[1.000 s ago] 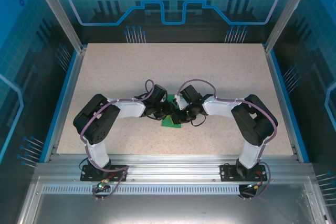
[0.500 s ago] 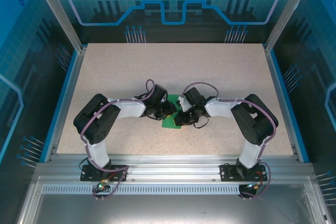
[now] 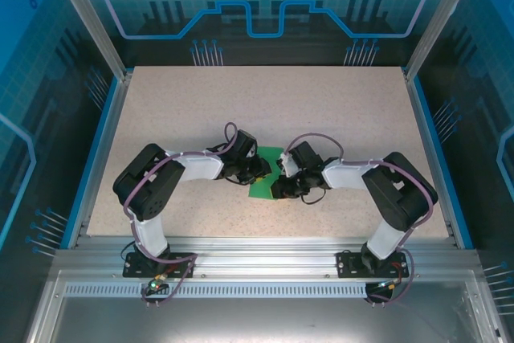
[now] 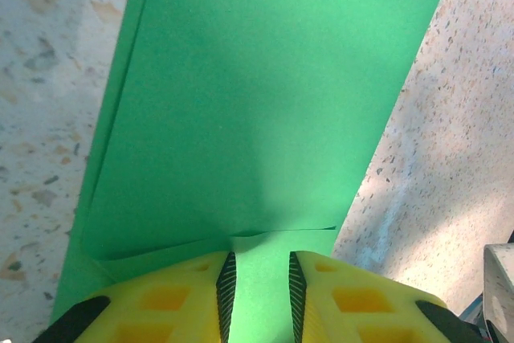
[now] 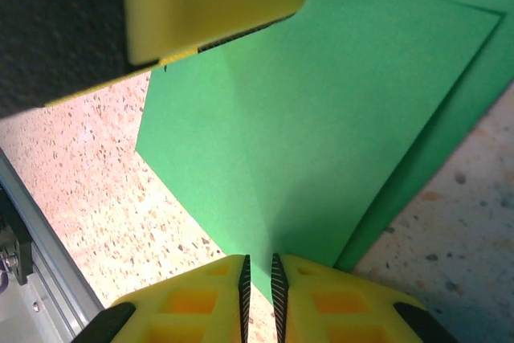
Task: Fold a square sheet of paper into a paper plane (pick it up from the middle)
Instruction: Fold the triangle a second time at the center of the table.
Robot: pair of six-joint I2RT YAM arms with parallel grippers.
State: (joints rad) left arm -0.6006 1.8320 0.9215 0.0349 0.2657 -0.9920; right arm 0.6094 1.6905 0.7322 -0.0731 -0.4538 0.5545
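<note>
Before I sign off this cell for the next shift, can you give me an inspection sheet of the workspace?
Surface: speckled beige table, no marks seen.
Job's things: green paper, folded with one layer over another, lying flat between the arms.
Clutter: nothing seen.
Grippers: left gripper, jaws a little apart, tips over the paper; right gripper, jaws almost together at the paper's near edge.
Cables: purple cables looped along both arms.
Surroundings: aluminium frame in front, blue panels around.
</note>
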